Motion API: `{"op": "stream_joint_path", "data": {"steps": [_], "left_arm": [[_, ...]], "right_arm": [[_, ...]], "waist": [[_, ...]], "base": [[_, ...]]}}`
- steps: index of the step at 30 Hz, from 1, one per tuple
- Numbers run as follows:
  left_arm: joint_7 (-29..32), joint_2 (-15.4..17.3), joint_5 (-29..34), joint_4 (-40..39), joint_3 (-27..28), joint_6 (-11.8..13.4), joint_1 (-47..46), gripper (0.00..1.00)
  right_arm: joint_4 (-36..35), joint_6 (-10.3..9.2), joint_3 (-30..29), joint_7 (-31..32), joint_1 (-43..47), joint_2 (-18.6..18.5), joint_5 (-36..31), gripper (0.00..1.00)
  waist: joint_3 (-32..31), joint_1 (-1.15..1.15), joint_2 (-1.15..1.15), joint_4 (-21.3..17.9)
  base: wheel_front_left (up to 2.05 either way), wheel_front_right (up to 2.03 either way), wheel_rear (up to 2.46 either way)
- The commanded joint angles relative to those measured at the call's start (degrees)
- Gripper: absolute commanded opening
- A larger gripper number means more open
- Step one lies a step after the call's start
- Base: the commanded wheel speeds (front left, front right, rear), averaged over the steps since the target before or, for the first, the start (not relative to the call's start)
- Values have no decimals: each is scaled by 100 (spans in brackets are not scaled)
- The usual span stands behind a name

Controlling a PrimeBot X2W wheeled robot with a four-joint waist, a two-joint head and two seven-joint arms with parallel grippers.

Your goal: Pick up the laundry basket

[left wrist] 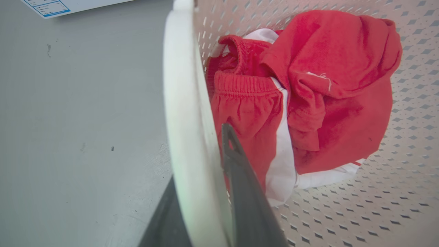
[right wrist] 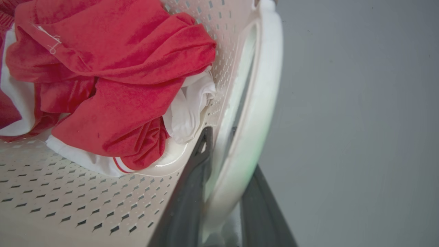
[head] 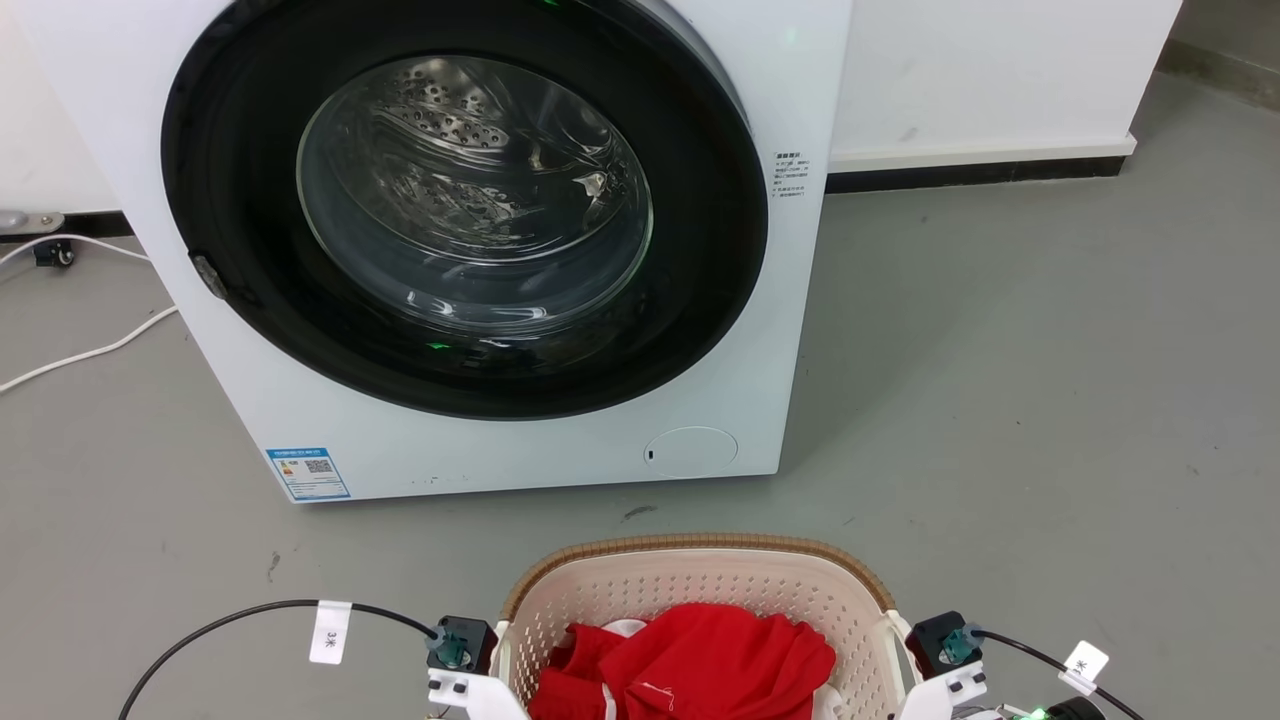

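Note:
The laundry basket is cream-white and perforated with a brown woven-look rim, low in the middle of the head view, before the washer. Red and white clothes lie inside it. My left wrist sits at its left side and my right wrist at its right side. In the left wrist view, my left gripper is shut on the white left handle, one finger inside the basket and one outside. My right gripper is likewise shut on the white right handle.
A white front-loading washer with its round door shut stands just beyond the basket. A white cable lies on the grey floor at the left. A white wall with a dark baseboard runs at the back right, with bare floor before it.

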Motion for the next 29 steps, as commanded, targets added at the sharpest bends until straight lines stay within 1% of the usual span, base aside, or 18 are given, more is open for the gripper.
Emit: {"op": "stream_joint_path", "data": {"steps": [1, 29], "left_arm": [[-48, -34, -13, -43, -39, -100, -4, 0], [-107, -31, -308, -11, -312, -93, -56, 0]], "right_arm": [[-29, 14, 28, -3, 53, -23, 16, 0], [-28, 14, 60, 16, 56, -36, 47, 0]], "waist": [[0, 0, 0, 2], [53, 0, 0, 11]], "base": [[0, 0, 0], [0, 0, 0]]}}
